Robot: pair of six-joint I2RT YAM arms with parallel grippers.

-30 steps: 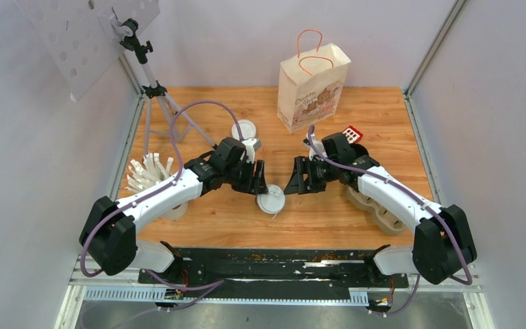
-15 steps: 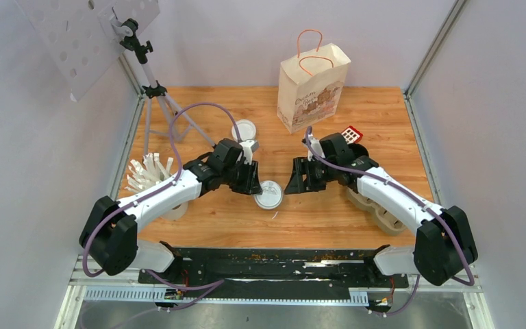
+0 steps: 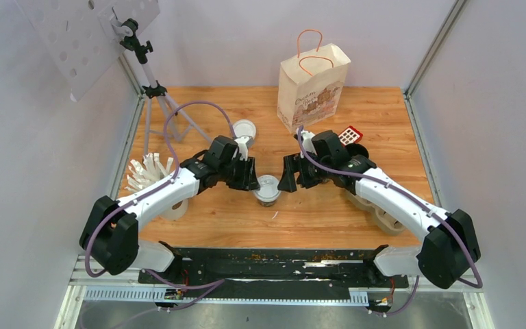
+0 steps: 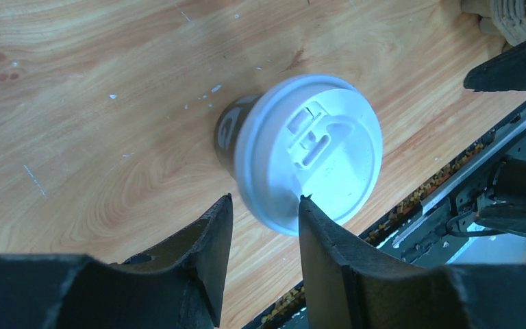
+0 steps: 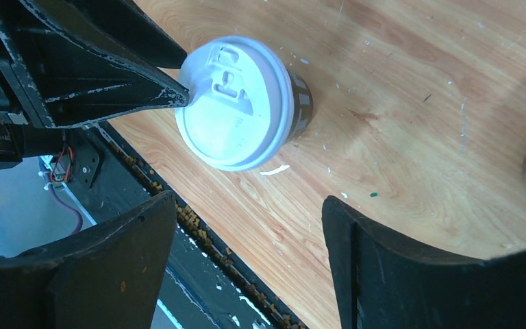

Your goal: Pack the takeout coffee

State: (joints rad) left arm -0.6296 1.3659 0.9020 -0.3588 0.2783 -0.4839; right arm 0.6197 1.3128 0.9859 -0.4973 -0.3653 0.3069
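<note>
Top external view: the wooden tabletop [image 3: 212, 219] carries everything, and the left arm [image 3: 157, 195] and right arm [image 3: 397, 199] reach in from the near edge until they almost meet at its middle. A paper bag [image 3: 313, 89] with looped handles stands upright at the far edge, a little right of centre and well apart from the arms. A pale pulp carrier [image 3: 385, 221] lies on the right, partly hidden under the right arm. One lidded cup [image 3: 268, 189] stands on the tabletop at the centre, between the two end effectors. The second cup [image 3: 244, 128] stands further back and to the left, just beyond the left arm's wrist, with its white lid showing. The left end effector [image 3: 252, 184] sits just left of the central cup. Its fingers are only narrowly parted with nothing between them, and in the right wrist view one tip meets the lid's rim, though I cannot tell whether it touches. The right end effector [image 3: 286, 181] is just right of the cup, spread wide and holding nothing.
</note>
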